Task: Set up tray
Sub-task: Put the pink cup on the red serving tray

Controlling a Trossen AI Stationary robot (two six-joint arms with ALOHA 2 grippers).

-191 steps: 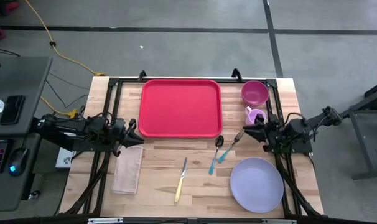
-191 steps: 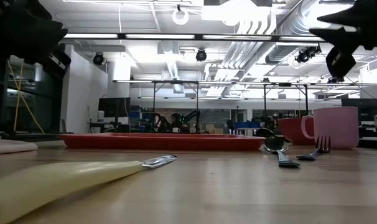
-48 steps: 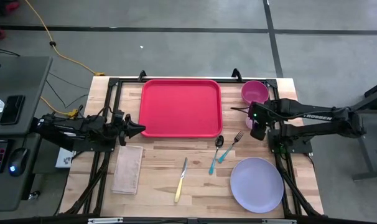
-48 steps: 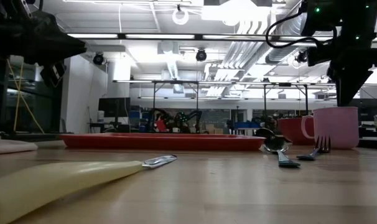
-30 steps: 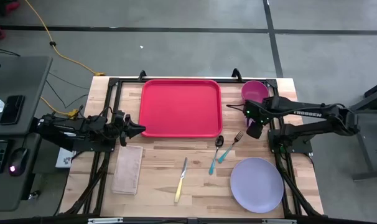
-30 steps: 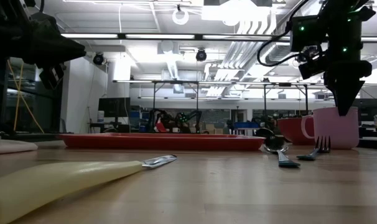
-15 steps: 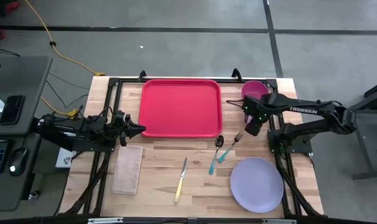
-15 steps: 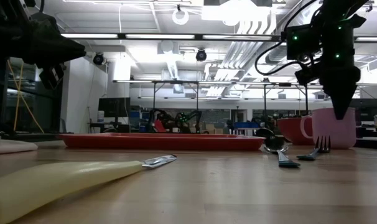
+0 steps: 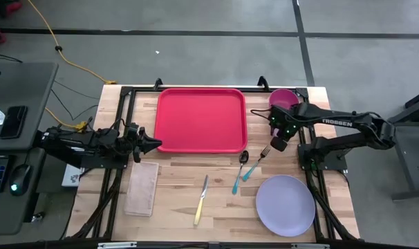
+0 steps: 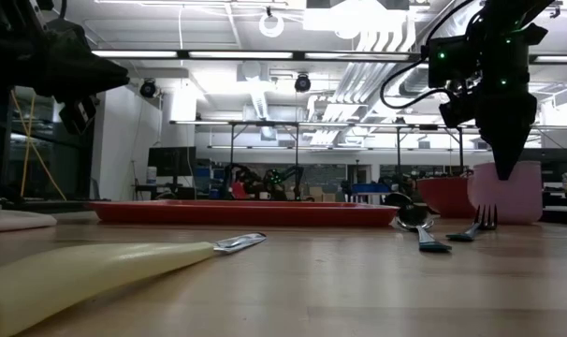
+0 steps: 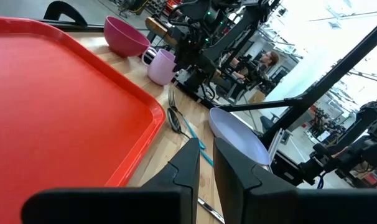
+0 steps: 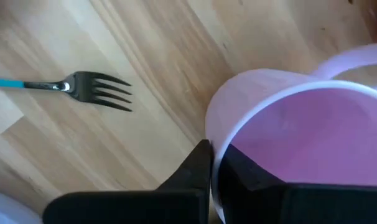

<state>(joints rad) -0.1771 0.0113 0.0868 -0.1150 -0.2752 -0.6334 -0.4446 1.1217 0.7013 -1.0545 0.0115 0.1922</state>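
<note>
The red tray (image 9: 200, 119) lies flat at the table's far middle. My right gripper (image 9: 278, 144) points down, shut, at the pink mug (image 12: 300, 124), with its tips (image 12: 214, 149) on the mug's rim on the side facing the fork (image 12: 92, 87). In the low view the gripper (image 10: 503, 176) stands in front of the mug (image 10: 522, 192) and covers part of its body. My left gripper (image 9: 156, 144) is part open and hovers high by the tray's near left corner, touching nothing. My right gripper comes at the mug's rim (image 12: 212, 134) from above, pointing down. Its fingers are closed on the mug's rim. The mug stands upright on the table.
A magenta bowl (image 9: 282, 99) sits at the far right corner, behind the mug. Fork (image 9: 258, 161) and spoon (image 9: 240, 166) lie near the tray's right near corner, a yellow-handled knife (image 9: 201, 200) nearer. The lavender plate (image 9: 285, 205) is near right, a pale cloth (image 9: 142, 188) near left.
My right gripper has come lower, pointing down at the mug, and it now covers part of the mug's body in the low view. The mug has stayed in place.
</note>
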